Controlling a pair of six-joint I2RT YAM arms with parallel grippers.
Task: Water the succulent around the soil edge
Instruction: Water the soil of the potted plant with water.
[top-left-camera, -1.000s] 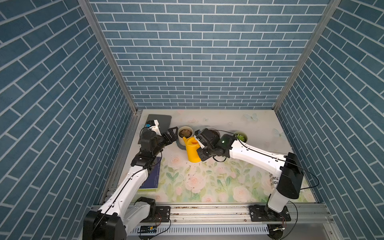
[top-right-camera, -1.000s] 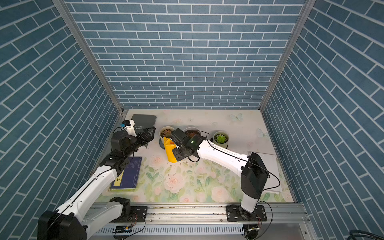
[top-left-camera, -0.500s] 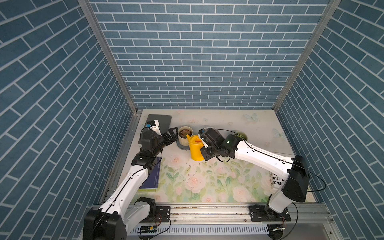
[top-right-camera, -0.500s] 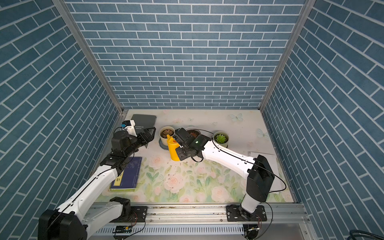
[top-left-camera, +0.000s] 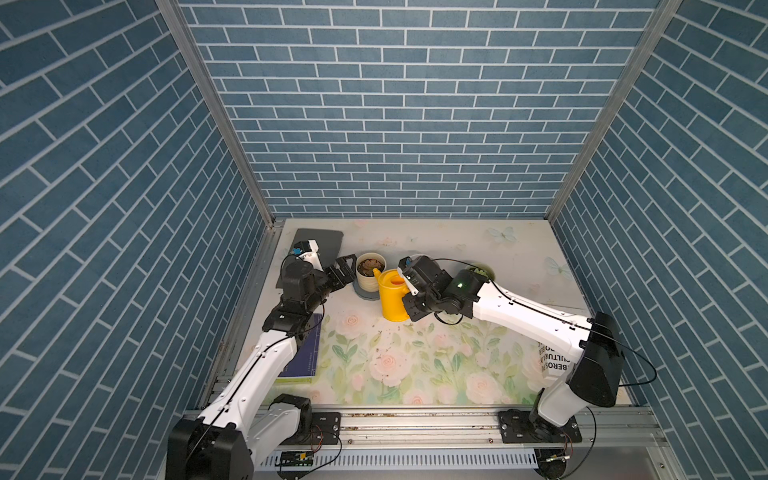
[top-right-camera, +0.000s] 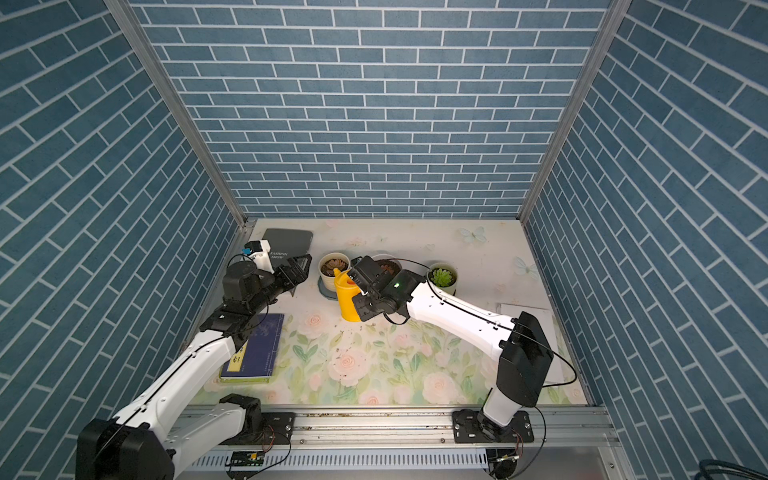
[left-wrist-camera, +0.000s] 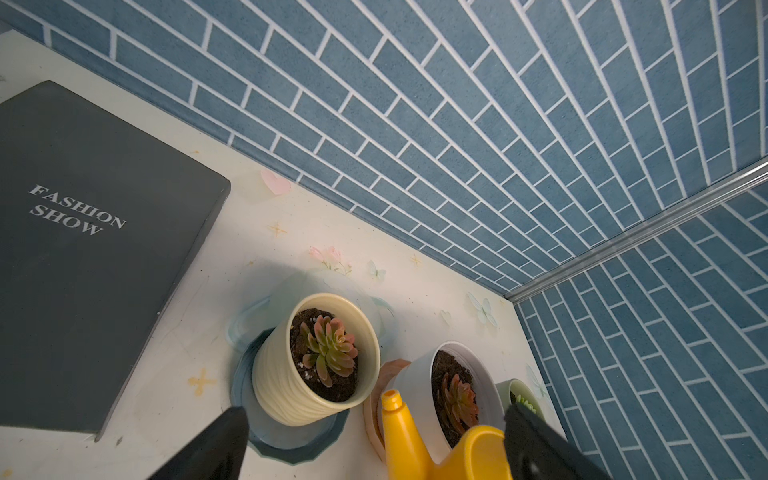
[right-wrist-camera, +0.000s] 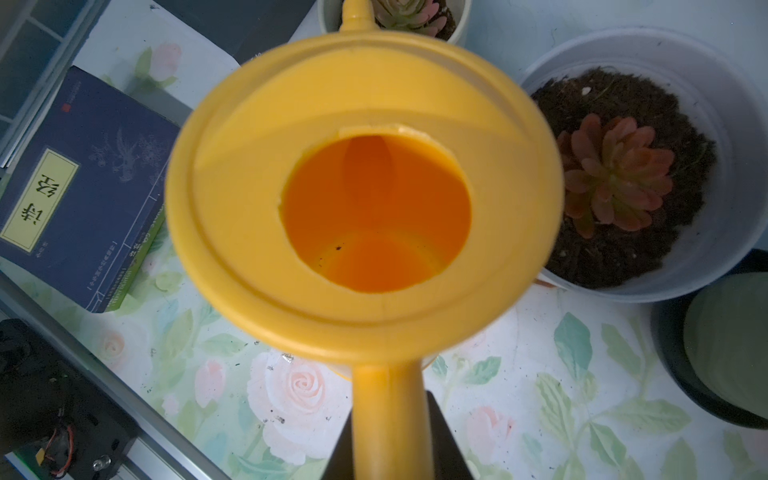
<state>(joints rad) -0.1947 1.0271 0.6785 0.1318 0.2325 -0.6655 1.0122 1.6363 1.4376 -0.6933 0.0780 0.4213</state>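
Observation:
The succulent (left-wrist-camera: 328, 349), a dull reddish-green rosette, sits in a cream ribbed pot (top-left-camera: 370, 279) on a grey-blue saucer (left-wrist-camera: 291, 440). The soil edge (left-wrist-camera: 301, 328) shows as a dark ring inside the rim. My right gripper (right-wrist-camera: 392, 436) is shut on the handle of a yellow watering can (top-left-camera: 392, 297), which stands nearly upright just right of the pot. The can's spout tip (left-wrist-camera: 390, 397) is beside the pot's rim. My left gripper (left-wrist-camera: 376, 415) is open and empty, hovering left of the pot (top-right-camera: 333, 264), and points at it.
Behind the can is a wider white pot (right-wrist-camera: 706, 104) with an orange-red rosette (left-wrist-camera: 457, 399). A pale green pot (top-right-camera: 442, 277) stands further right. A dark grey book (left-wrist-camera: 83, 228) lies at the back left, a blue book (top-right-camera: 253, 349) by the left arm, and white paper (top-right-camera: 528, 311) at the right.
My right gripper has shifted the can slightly right and towards the back, and the can has come more upright with its spout raised to the cream pot's rim. The left arm has stayed still.

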